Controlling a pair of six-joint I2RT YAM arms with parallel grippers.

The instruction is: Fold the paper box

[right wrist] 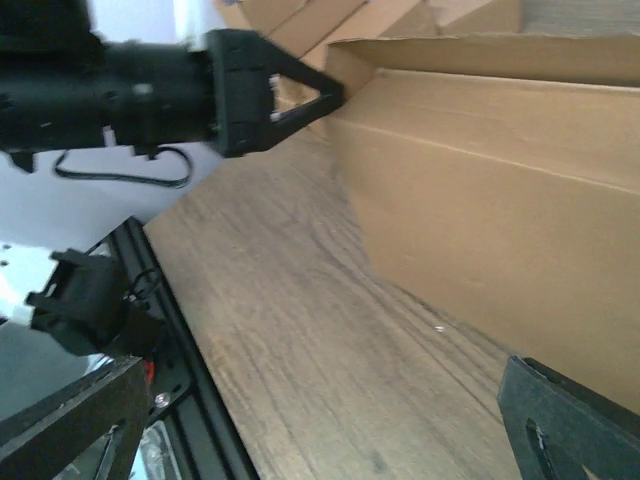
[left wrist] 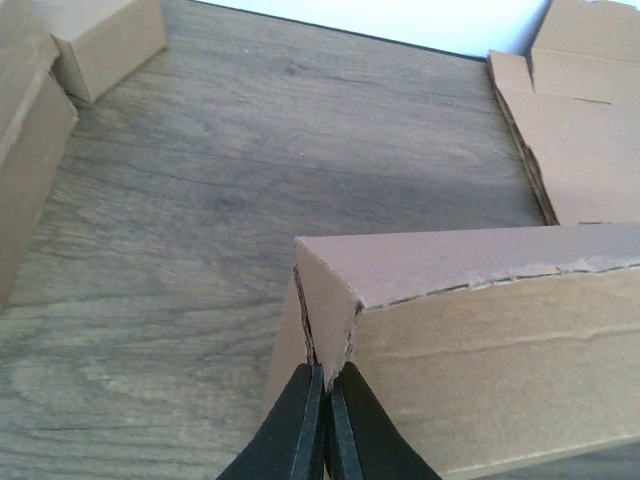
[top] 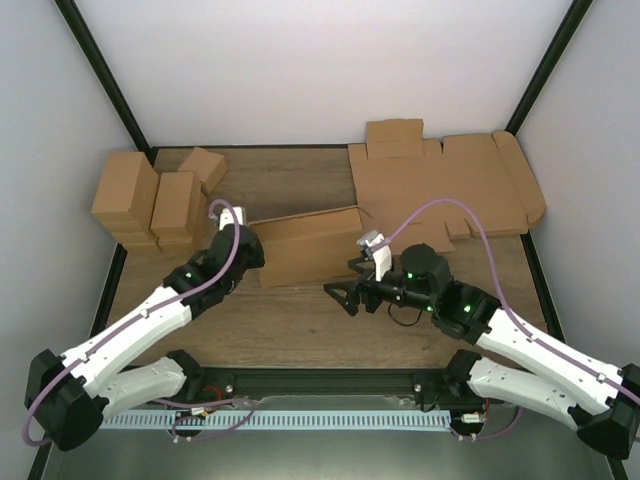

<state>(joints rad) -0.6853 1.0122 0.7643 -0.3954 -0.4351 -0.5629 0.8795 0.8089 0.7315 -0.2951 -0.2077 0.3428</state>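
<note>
Brown paper box corner in L claw

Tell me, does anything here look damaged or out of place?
The paper box sits askew on the table, and its top fold by the left gripper looks ragged, partly split. Nothing is spilled.

Left hand touching paper box corner; box wall upright on wooden table.

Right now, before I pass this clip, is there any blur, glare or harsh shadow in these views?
Top external: sharp, even light, only soft shadows beneath the arms. Left wrist: paper box corner crisp, far wall blown out white. Right wrist: steeply tilted view, the box face sharp, its own near finger soft.
</note>
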